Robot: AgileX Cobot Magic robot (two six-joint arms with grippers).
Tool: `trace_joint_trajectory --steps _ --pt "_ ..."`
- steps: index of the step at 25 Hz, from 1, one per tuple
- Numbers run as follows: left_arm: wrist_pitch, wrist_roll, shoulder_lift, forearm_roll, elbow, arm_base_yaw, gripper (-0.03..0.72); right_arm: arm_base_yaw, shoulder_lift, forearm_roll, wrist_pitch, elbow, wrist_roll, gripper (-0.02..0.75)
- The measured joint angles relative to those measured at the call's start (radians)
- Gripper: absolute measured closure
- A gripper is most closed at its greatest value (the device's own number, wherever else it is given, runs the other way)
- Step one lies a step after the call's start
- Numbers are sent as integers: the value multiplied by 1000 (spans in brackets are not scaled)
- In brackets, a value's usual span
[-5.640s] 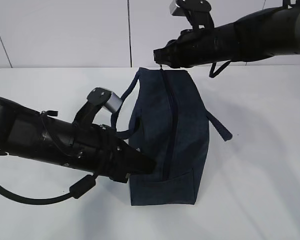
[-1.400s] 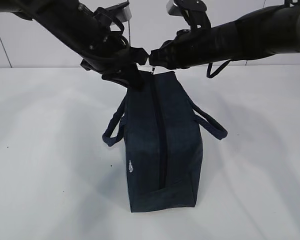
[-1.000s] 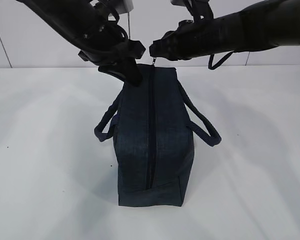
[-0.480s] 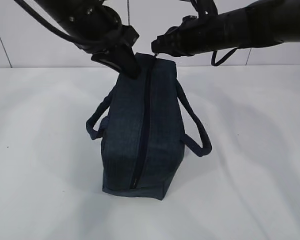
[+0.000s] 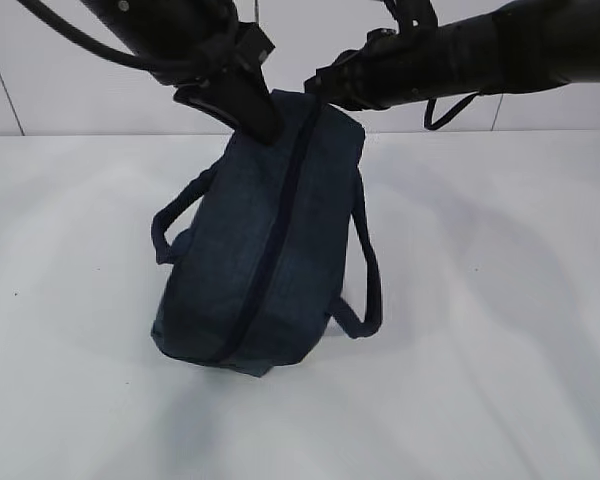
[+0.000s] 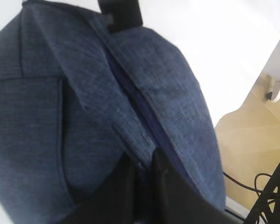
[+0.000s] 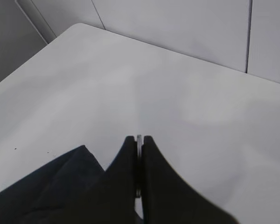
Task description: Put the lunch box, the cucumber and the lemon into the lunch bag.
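Two grippers clamped at far end of lunch bag point(image 5: 265, 250). Left gripper point(image 6: 143, 161) pinches fabric beside zipper point(image 6: 144, 116); right gripper point(image 7: 138, 144) closed on thin metal pull ring point(image 7: 139, 138). Bag hangs tilted from both grips, near end hanging clear of table point(image 5: 500, 330), handles point(image 5: 365, 270) drooping. Risk: thin ring slipping from fingers, or bag swinging and twisting, zipper jamming. Lunch box, cucumber, lemon not in view.
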Motion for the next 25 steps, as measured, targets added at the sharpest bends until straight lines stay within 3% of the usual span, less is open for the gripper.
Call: trace_joint_trajectory --steps 16,19,25 --pt "-15 0 -30 18 0 0 669 0 -4 20 11 -4 0 722" --pt "-1 2 -34 9 0 0 670 -6 -4 58 1 -6 -6 638" --pt "21 7 -47 3 0 -2 670 -26 -4 170 0 -6 -53 339"
